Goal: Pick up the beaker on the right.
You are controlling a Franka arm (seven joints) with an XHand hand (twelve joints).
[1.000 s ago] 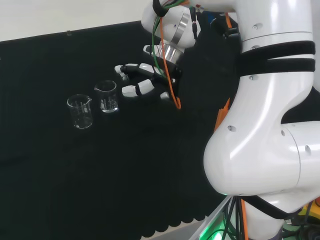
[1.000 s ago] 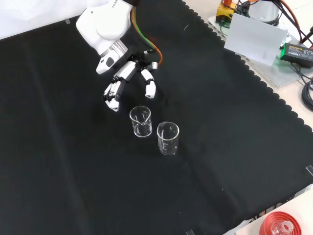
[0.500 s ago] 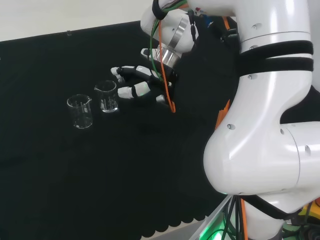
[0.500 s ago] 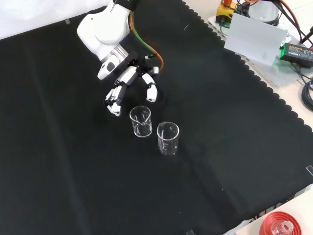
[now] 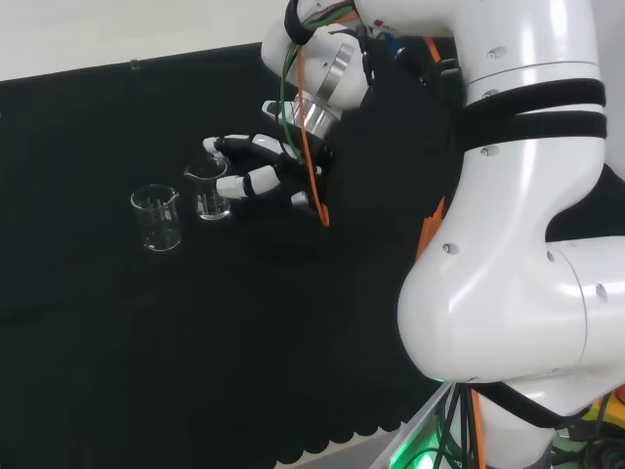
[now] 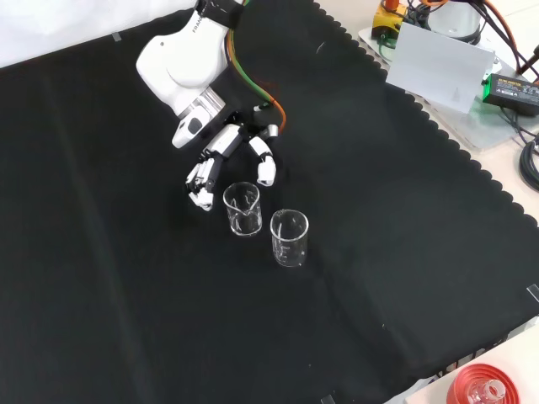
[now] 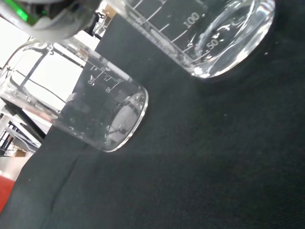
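Two clear glass beakers stand on the black cloth. In the head view, one beaker (image 5: 156, 217) is on the left and the other beaker (image 5: 208, 189) on the right. The hand (image 5: 262, 168) reaches the right beaker from its right side, with bent fingers (image 5: 217, 147) spread to either side of its rim. In the front view that near beaker (image 6: 242, 209) stands just below the hand (image 6: 227, 153); the second beaker (image 6: 289, 238) is lower right. The hand is open, nothing held. The wrist view shows the near beaker (image 7: 205, 33) large and the other beaker (image 7: 90, 109) beyond it.
The arm's big white links (image 5: 508, 244) stand at the head view's right. In the front view a red ribbed stand (image 6: 480, 389) sits at the bottom right off the cloth, and a white box (image 6: 442, 63) and cables lie past the cloth's scalloped edge at upper right.
The hand has moved toward the beakers, leftward in the head view and downward in the front view, until its fingers flank the nearer beaker. Neither beaker has moved.
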